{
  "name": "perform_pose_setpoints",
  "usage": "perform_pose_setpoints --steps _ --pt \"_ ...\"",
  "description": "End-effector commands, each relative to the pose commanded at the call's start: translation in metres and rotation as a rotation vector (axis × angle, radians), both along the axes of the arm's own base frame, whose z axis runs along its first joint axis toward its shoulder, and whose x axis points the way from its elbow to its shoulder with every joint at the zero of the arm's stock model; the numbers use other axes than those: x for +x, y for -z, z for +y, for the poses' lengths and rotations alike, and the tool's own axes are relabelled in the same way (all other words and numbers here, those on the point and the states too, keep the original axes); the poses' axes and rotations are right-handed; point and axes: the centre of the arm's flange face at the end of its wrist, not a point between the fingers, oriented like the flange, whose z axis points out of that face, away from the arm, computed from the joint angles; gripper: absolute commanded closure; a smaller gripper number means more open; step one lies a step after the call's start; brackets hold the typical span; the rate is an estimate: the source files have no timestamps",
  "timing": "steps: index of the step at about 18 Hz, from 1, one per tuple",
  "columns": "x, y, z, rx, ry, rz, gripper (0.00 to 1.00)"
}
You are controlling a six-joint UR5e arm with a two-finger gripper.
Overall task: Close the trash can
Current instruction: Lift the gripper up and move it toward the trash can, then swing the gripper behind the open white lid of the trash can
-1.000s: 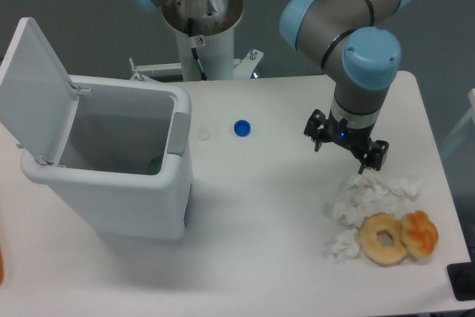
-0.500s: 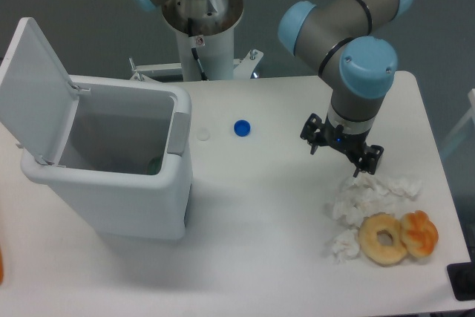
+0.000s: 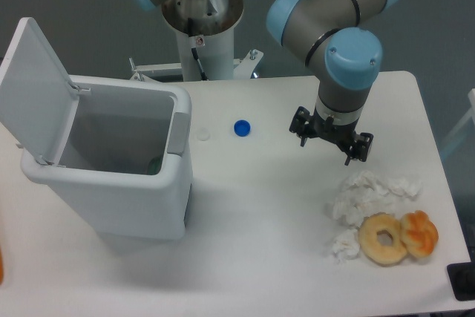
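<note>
A blue cap (image 3: 241,128) and a white one lie between fingers (image 3: 300,131) and trash can (image 3: 111,183).

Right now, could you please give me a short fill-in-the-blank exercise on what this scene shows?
1. The trash can's lid stands ____.
2. The darker small cap lying between the can and the pincer is ____ in colour.
3. The pincer holds ____.
4. The bagel lies beside crumpled white ____.

Missing words: open; blue; nothing; tissue
</note>
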Motion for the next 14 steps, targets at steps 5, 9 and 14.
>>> perform_pose_setpoints --steps 5,9,14 --pt "0.047 -0.062 0.006 0.017 -0.046 -0.069 0.00" --pt "0.107 -0.121 0.017 0.123 -0.135 -0.067 0.00" --pt "0.165 -0.177 0.011 0.233 -0.209 -0.088 0.00"
